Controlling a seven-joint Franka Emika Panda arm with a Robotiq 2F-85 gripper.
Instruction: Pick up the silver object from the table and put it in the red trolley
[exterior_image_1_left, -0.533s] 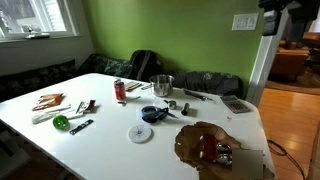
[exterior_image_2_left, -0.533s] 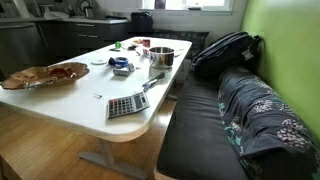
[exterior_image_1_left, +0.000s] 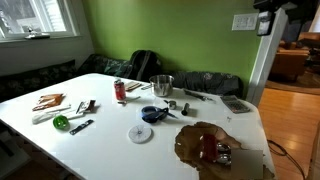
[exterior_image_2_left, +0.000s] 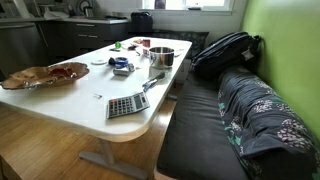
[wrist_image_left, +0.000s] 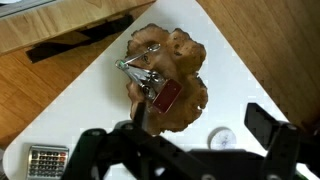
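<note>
The red trolley (exterior_image_1_left: 213, 151) lies on a brown wooden plate (exterior_image_1_left: 190, 142) at the near end of the white table; it shows from above in the wrist view (wrist_image_left: 160, 92) with shiny wire parts. It also shows small in an exterior view (exterior_image_2_left: 62, 70). A silver metal cup (exterior_image_1_left: 161, 85) stands mid-table, also seen in an exterior view (exterior_image_2_left: 161, 56). My gripper (exterior_image_1_left: 267, 18) hangs high above the table's end, far from both. In the wrist view its fingers (wrist_image_left: 180, 138) are spread wide and empty.
An upright red can (exterior_image_1_left: 119, 90), a blue object (exterior_image_1_left: 152, 113), a white disc (exterior_image_1_left: 140, 133), a calculator (exterior_image_2_left: 127, 104) and several small tools lie on the table (exterior_image_1_left: 100, 140). A bench with a backpack (exterior_image_2_left: 228, 50) runs along the green wall.
The gripper has shifted slightly sideways at the top of the exterior view. Nothing on the table has moved.
</note>
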